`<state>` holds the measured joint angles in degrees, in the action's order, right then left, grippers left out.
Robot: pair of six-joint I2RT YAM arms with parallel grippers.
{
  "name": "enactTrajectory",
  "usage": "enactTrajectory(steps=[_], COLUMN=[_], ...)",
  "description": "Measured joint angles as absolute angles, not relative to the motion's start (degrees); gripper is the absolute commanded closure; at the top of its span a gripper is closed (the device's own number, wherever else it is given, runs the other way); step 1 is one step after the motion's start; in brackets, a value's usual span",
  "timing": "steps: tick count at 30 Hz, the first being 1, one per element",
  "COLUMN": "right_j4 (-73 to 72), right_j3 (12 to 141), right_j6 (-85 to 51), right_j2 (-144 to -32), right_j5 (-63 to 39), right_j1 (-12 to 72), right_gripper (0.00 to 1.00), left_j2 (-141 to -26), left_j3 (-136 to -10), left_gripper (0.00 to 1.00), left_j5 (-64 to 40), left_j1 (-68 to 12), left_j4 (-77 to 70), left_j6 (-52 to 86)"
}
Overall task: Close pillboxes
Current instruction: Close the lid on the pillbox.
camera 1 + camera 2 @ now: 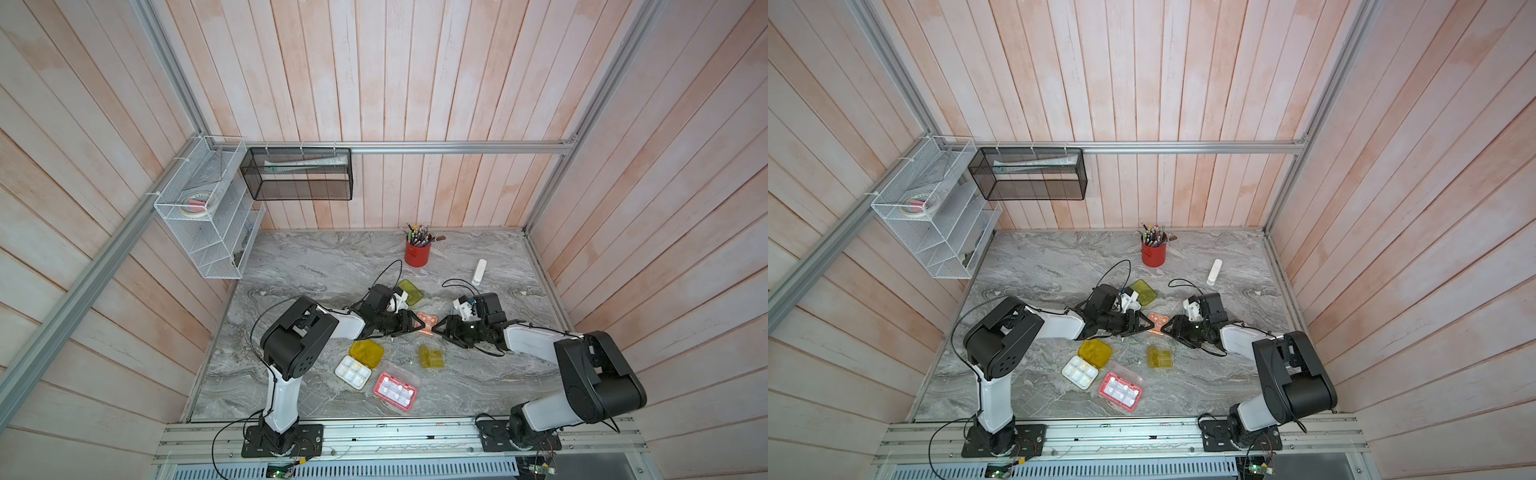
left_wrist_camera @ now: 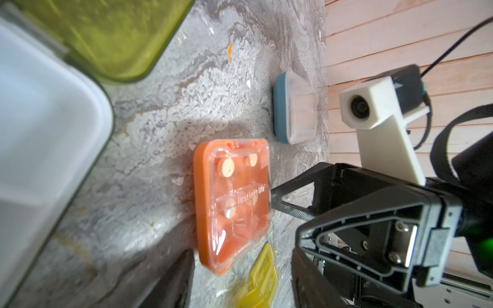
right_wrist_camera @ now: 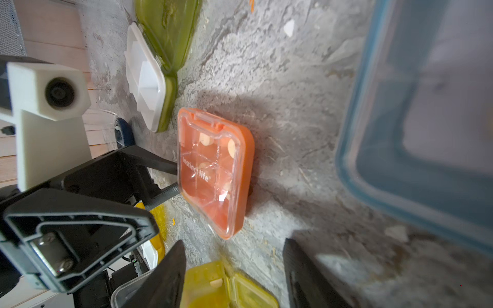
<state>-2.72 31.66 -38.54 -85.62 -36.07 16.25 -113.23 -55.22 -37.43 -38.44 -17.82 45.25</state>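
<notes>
At mid-table, the orange box (image 1: 427, 323) lies flat with its clear lid down; I cannot tell whether the catch is home. My left gripper (image 1: 415, 325) meets one side edge and my right gripper (image 1: 436, 329) the opposite one, so the box sits between them.

Left fingers (image 3: 162, 164): parted, one tip against the lid edge, clamping nothing. Right fingers (image 3: 168, 272): partly open. One tip touches the far edge of the box in the left wrist view, and nothing is held.

Edges and neighbours:
- The lime box (image 1: 409, 292) is open, just beyond my left wrist on the back-wall side. It sits near the orange box but apart from it.
- The blue box (image 2: 280, 106) has its lid shut. It is close under my right wrist, and the arm hides it in both top views.
- The small olive box (image 1: 431, 357) is open. It lies just in front of the right gripper with a narrow gap between them.
- The yellow box (image 1: 365, 353) is open, with its white tray toward the front. It sits just in front of my left forearm.
- The red box (image 1: 395, 390) is nearest the front rail, with its clear lid folded back.

Room: the table (image 1: 311, 266) is bare across most of its far half. Only the cup (image 1: 417, 253) and the stick (image 1: 479, 272) stand there, well apart from both arms. The front right corner by my right arm is also free. The tight spot is the centre, with boxes ringing both wrists.
</notes>
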Motion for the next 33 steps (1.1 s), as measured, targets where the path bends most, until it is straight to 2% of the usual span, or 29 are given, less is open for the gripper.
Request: enactTrajectory(steps=[3,15,23,28,33], right_j4=[-3.29,-6.17,-6.46,-5.23,-4.1], right_j3=[31.68,32.84,34.24,35.97,36.67], right_j6=[-38.54,-38.54,-37.89,-36.8,-35.86], right_j2=[-85.97,-88.79,-90.67,-91.66,-91.94], right_j5=[-36.1,-37.08,-37.23,-36.05,-35.11], right_j1=[16.25,16.25,16.73,17.87,18.35], right_gripper=[0.43,0.44,0.5,0.5,0.55], left_j2=[-112.95,-112.97,-114.02,-114.32,-114.87], left_j3=[-54.72,-55.16,-56.58,-56.64,-57.01], left_gripper=[0.45,0.45,0.47,0.51,0.53], left_j5=[-37.47,-37.45,-37.52,-37.56,-38.11], left_j1=[-38.06,-37.06,-37.06,-37.06,-37.06], left_j4=[-17.8,-16.56,-16.16,-16.27,-16.49], left_j6=[45.23,44.18,43.94,43.88,43.7])
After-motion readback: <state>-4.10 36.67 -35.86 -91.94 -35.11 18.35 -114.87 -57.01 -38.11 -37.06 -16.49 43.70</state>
